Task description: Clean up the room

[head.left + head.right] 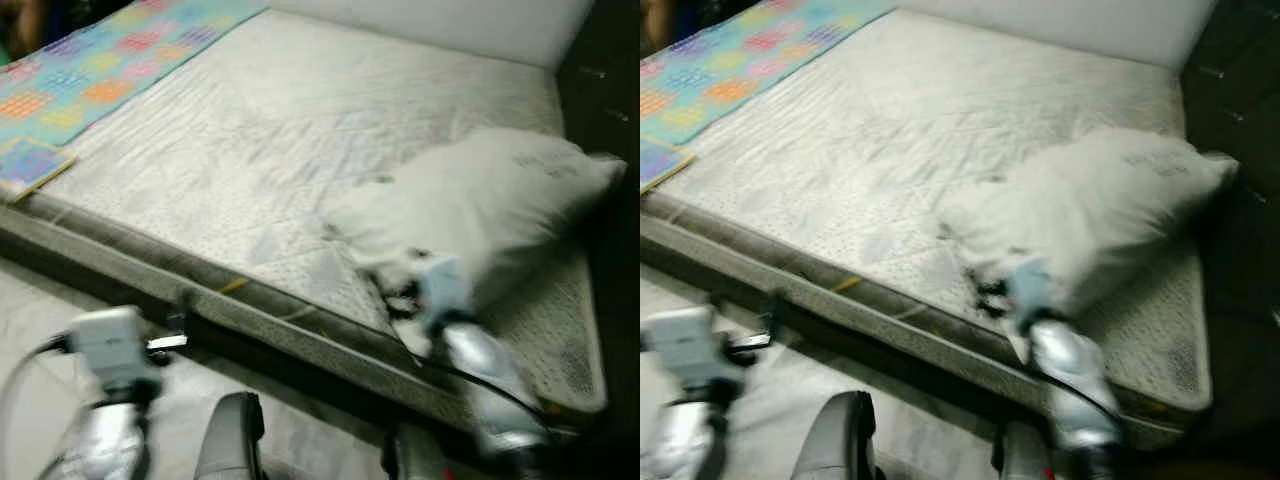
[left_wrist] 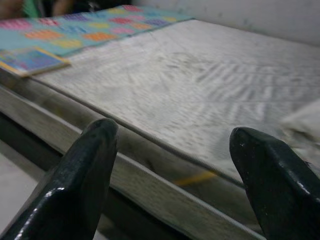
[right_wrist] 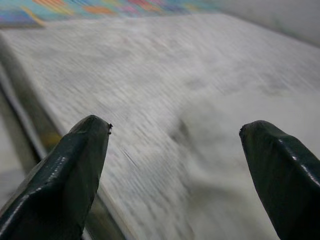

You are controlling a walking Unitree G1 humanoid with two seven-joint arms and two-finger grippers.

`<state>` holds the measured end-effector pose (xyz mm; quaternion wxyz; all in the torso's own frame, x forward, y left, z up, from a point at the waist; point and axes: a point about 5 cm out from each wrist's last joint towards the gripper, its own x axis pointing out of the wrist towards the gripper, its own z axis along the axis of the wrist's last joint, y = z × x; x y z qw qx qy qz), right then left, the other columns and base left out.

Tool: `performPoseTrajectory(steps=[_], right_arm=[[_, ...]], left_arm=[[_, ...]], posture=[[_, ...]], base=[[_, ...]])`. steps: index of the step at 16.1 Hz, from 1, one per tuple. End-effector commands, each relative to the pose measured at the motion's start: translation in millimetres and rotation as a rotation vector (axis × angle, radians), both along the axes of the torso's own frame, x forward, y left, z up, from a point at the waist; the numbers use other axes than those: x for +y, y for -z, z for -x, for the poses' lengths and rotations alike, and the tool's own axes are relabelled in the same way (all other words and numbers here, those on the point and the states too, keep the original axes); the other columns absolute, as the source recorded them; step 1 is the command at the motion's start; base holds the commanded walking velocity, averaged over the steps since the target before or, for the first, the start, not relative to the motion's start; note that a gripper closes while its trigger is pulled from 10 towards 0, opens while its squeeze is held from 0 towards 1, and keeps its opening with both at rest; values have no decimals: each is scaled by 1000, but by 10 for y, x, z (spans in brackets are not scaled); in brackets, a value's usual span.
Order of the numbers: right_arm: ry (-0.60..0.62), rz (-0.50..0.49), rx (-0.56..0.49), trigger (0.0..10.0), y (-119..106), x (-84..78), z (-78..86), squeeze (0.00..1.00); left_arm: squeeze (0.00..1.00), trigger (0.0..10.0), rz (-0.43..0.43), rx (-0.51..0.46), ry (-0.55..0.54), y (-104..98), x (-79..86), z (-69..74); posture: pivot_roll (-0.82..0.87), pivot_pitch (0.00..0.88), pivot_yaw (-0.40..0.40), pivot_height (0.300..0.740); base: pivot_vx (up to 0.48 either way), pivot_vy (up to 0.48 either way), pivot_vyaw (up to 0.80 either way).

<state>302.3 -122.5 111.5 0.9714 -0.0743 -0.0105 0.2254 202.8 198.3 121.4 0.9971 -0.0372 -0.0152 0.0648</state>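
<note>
At the far left corner of the mattress (image 1: pixel 250 130) lies a colourful patchwork quilt (image 1: pixel 110 50), with a flat square book or pad (image 1: pixel 28 163) just beside it at the near left edge. Left gripper (image 2: pixel 170 165): held off the bed before the near edge, fingers spread wide, nothing between them. Moving right, the middle of the mattress is bare quilted fabric. Toward the right edge lies the white pillow (image 1: pixel 480 205), slumped and tilted, its far end overhanging the right side. Right gripper (image 3: pixel 175 170): over the near right part of the mattress, just beside the pillow's near corner, fingers released and apart, not yet closed on anything.

Judgement: pillow is the item to tidy; grasp not begun.

Risks: pillow is soft, so a pinch on the loose corner may catch only the cover and slip. A push could tip the overhanging end off the right edge. Frames are motion-blurred, so aim is uncertain.

Faint dark print on the pillow's far end; unreadable. No other labels seen.
</note>
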Motion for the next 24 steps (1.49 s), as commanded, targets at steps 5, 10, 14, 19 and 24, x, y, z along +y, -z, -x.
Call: performPoseTrajectory(steps=[5,10,14,19,24], right_arm=[[50,25,29,10000,78,-177,25,0],[158,-17,28,10000,36,-240,-50,0],[177,-13,21,10000,36,-267,-53,0],[187,-7,22,10000,47,-294,-55,0],[188,-2,14,10000,40,-311,-64,0]], left_arm=[[0,10000,13,14,15,11,-65,-6],[0,10000,11,20,28,0,-71,-3],[0,10000,11,19,37,-1,-75,-6],[0,10000,13,11,52,-8,-93,-26],[0,10000,21,12,34,-3,-85,-26]], posture=[[-29,119,-28,588],[-23,124,-26,588],[-24,122,-26,588],[-29,116,-26,588],[-30,114,-27,588]], base=[[0,0,0],[0,0,-311],[0,0,0],[166,0,-640],[61,0,-480]])
